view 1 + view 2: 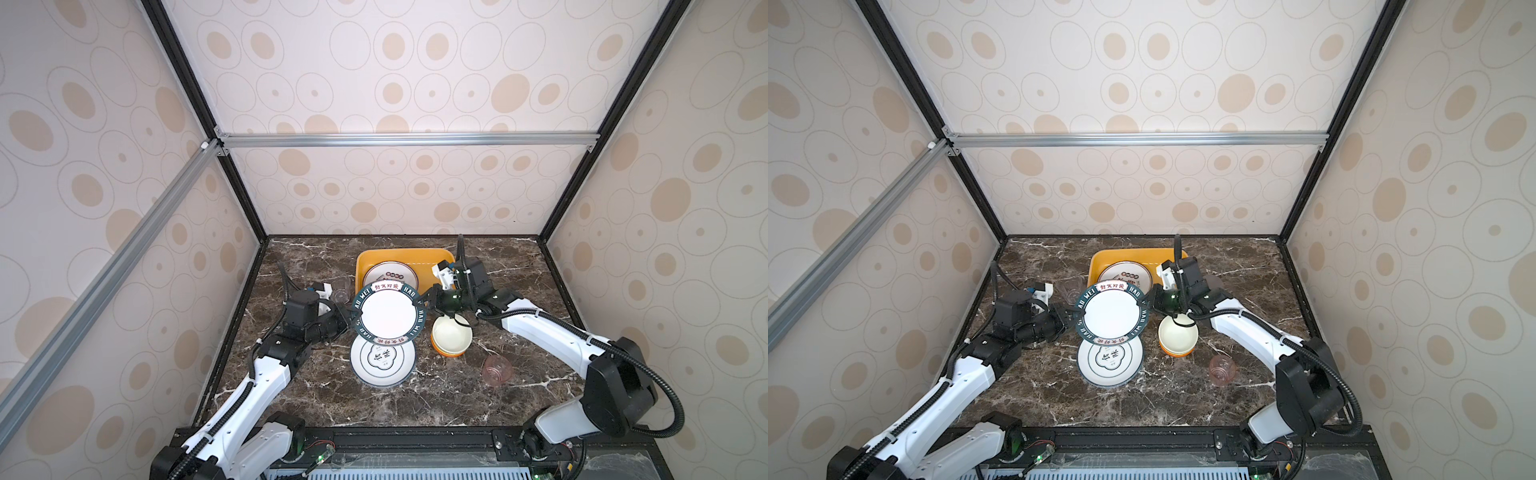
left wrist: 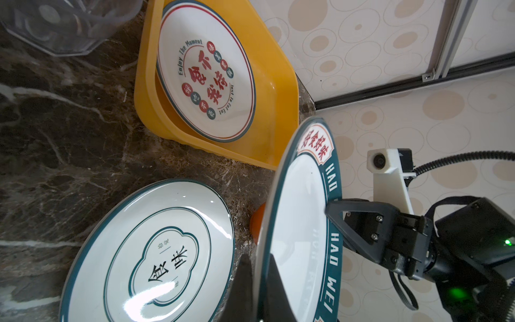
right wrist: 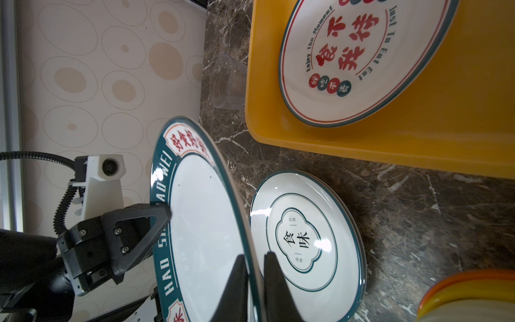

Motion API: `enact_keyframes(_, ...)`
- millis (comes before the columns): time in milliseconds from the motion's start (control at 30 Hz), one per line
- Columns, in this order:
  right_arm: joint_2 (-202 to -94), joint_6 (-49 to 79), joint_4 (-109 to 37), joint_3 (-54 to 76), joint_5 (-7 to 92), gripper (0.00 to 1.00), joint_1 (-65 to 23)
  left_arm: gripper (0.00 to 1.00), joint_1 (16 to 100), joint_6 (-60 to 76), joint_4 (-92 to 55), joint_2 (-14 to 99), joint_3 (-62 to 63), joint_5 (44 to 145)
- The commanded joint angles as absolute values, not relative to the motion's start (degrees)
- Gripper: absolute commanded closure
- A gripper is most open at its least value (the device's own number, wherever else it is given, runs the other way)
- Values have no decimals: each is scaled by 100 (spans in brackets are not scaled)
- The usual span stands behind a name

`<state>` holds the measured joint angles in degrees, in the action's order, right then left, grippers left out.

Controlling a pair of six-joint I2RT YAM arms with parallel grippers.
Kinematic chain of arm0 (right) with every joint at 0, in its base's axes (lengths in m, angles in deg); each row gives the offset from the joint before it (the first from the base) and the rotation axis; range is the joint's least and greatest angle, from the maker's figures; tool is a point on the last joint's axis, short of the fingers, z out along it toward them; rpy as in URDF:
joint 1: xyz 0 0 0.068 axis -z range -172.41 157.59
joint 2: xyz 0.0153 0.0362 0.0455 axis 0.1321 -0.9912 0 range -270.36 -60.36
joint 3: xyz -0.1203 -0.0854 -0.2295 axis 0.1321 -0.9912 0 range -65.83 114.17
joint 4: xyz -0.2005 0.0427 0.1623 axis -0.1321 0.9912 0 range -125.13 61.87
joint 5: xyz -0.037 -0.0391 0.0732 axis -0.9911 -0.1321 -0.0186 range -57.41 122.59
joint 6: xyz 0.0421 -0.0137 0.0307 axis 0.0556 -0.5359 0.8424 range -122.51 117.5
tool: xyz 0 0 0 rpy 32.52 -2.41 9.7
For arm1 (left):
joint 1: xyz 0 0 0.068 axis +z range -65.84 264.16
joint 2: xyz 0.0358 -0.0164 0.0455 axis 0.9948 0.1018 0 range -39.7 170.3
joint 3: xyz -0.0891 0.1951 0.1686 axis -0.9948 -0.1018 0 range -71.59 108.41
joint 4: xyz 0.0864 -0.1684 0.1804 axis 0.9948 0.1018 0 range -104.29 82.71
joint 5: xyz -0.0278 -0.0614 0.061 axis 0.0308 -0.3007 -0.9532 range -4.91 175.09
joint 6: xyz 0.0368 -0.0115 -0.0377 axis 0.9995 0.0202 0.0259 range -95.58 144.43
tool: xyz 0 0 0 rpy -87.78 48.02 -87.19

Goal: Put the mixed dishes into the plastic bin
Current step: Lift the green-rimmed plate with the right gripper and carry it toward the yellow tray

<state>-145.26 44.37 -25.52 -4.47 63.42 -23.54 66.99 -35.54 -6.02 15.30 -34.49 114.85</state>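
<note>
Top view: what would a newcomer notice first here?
A teal-rimmed plate held in the air over the middle of the table, the left tool and right tool both shut on its opposite edges. Behind it, the yellow bin holds a red-lettered plate.

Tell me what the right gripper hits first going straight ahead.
The right gripper grips the teal-banded plate by its rim; straight on, it likely pushes that plate into the left gripper on the opposite rim.

bright, even light; mild glare
</note>
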Motion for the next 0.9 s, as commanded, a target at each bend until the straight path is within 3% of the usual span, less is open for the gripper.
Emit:
enact_keyframes(0, -14370, 4522, -2677, -486, 6370, 93, -2343, 90, 6667, -3579, -981, 1488, -3154, 11610)
enact_keyframes(433, -14364, 4460, -2557, -328, 6266, 99, -2214, 56, 6667, -3521, -837, 1447, -3170, 11445)
enact_keyframes(867, -14737, 4293, -2278, 174, 6104, 99, -1913, 45, 6687, -3468, -630, 1178, -3412, 11277)
